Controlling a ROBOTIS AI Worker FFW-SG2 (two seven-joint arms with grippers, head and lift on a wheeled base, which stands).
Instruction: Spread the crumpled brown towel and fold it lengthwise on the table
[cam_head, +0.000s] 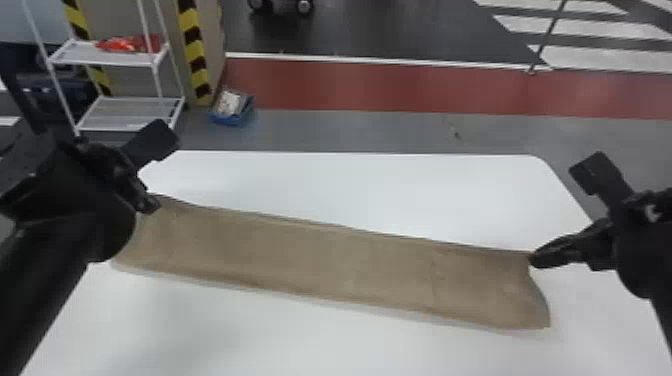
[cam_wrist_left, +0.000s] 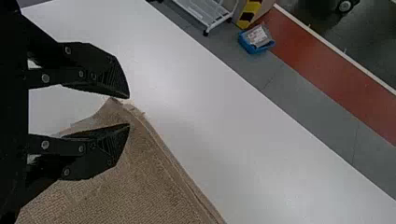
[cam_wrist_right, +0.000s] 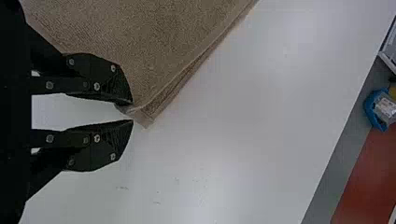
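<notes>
One narrow towel (cam_head: 325, 260) across the table (cam_head: 360, 185)

Head view: high, facing forward and down across table (cam_head: 350, 185). Wrist views: close above towel's (cam_head: 300, 257) opposite ends, turned sideways. All share blue bin (cam_head: 225, 119) beyond.

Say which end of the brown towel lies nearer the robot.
The right end, by the right gripper. The towel slants across the table; its left end, by the left gripper, lies farther off.
</notes>
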